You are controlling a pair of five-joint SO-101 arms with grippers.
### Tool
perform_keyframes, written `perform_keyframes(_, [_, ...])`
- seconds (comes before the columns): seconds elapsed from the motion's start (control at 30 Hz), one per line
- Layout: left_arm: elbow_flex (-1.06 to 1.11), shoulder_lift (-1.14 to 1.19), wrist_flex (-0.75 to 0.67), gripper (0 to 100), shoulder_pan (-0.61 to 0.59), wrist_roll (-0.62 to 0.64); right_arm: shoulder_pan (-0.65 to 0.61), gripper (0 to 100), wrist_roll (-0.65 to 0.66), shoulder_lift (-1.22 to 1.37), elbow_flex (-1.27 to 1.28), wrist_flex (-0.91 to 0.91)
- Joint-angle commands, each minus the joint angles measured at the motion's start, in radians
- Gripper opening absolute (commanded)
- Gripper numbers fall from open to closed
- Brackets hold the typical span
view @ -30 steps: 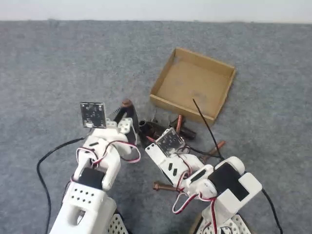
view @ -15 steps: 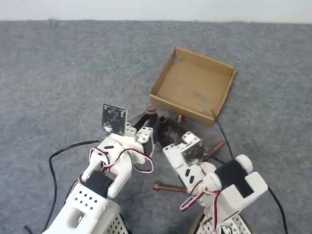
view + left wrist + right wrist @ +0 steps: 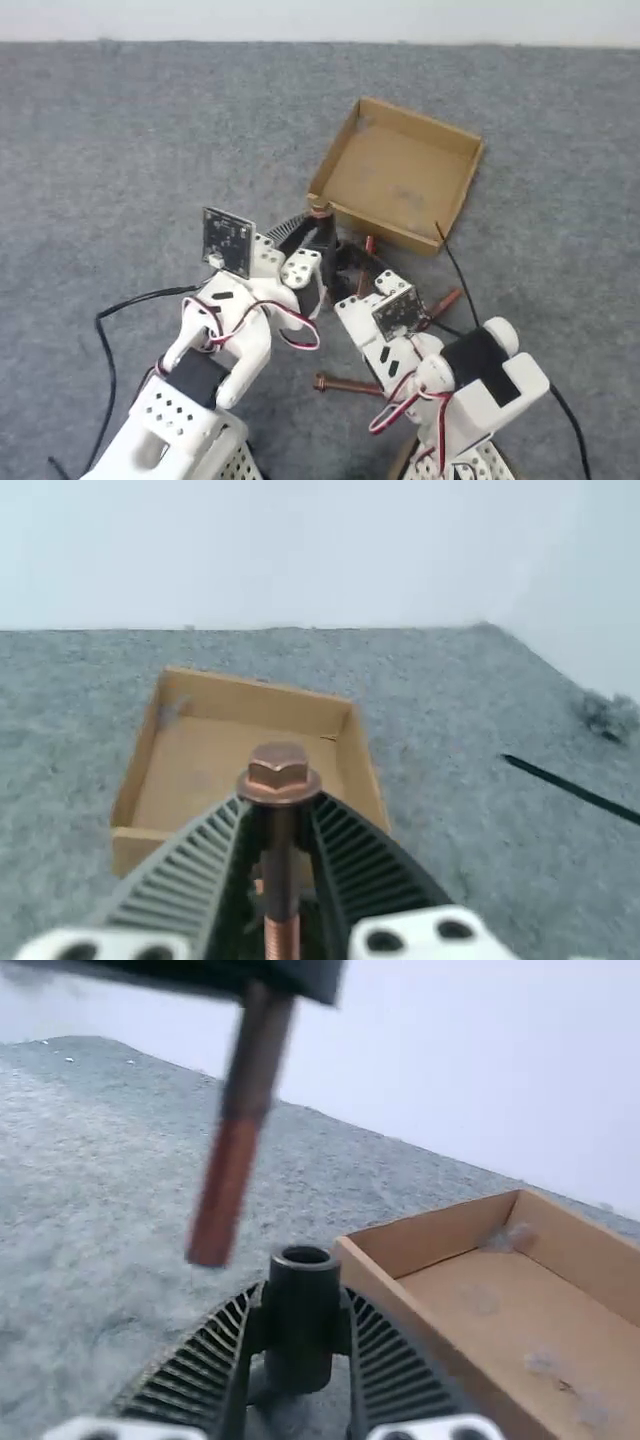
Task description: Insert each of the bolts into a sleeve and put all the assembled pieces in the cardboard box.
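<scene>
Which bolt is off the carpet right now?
The bolt gripped upright in the left pincer, hex head up; the loose bolts lie flat on the carpet.

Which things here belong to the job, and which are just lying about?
Job:
bolt in left gripper
sleeve in right gripper
loose bolts on the carpet
cardboard box

Lying about:
black cable beside the box

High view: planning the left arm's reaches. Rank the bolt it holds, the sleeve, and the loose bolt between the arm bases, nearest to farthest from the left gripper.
1. Held bolt: clamped in the left gripper.
2. Sleeve: in the right gripper, just beside.
3. Loose bolt: on the carpet between the arm bases.
</scene>
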Motion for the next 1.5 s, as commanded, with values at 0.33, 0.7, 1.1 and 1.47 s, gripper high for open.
perform_keyframes(0.33, [0.022,-0.038,-0.046,1,0.021,-0.008,-0.042,0.6,-0.043,-0.021,0.023,0.013])
perform_keyframes(0.7, [0.008,-0.031,-0.126,1,0.012,-0.009,-0.036,0.6,-0.041,-0.019,0.023,0.013])
perform_keyframes(1.1, [0.050,-0.029,-0.133,1,-0.014,-0.086,-0.036,0.6,-0.041,-0.027,0.023,0.013])
perform_keyframes(1.47, [-0.001,0.221,-0.313,1,-0.055,-0.086,-0.035,0.6,-0.041,-0.027,0.023,0.010])
